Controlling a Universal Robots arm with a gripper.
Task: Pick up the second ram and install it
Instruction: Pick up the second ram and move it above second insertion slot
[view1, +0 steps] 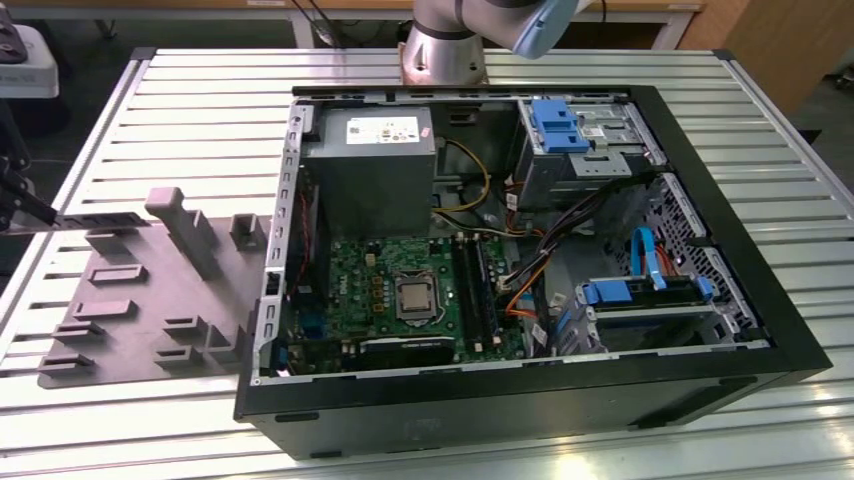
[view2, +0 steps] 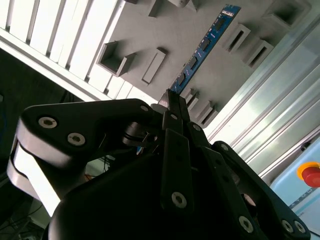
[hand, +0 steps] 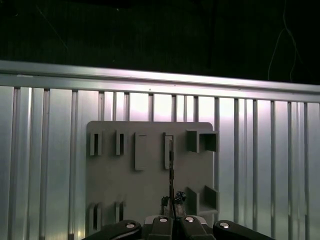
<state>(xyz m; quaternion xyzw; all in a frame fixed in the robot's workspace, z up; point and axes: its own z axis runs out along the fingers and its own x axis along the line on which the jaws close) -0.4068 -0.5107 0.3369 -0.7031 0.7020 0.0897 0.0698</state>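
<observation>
Above the matte grey plastic tray (view2: 150, 30) with its raised rectangular blocks, the black gripper (view2: 171, 104) is clamped on one end of the second ram (view2: 205, 42), a thin, flat blue stick studded with dark chips. The first wrist view shows that stick edge-on, as a mere dark line. The exterior view adds the open black computer case (view1: 534, 410), its green motherboard (view1: 360, 270), and the ribbed metal table (view1: 134, 430).

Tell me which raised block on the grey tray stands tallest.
The long upright fin at the grey tray's upper end in the exterior view; it rises well above the low blocks around it. The gripper holds the second ram.
</observation>
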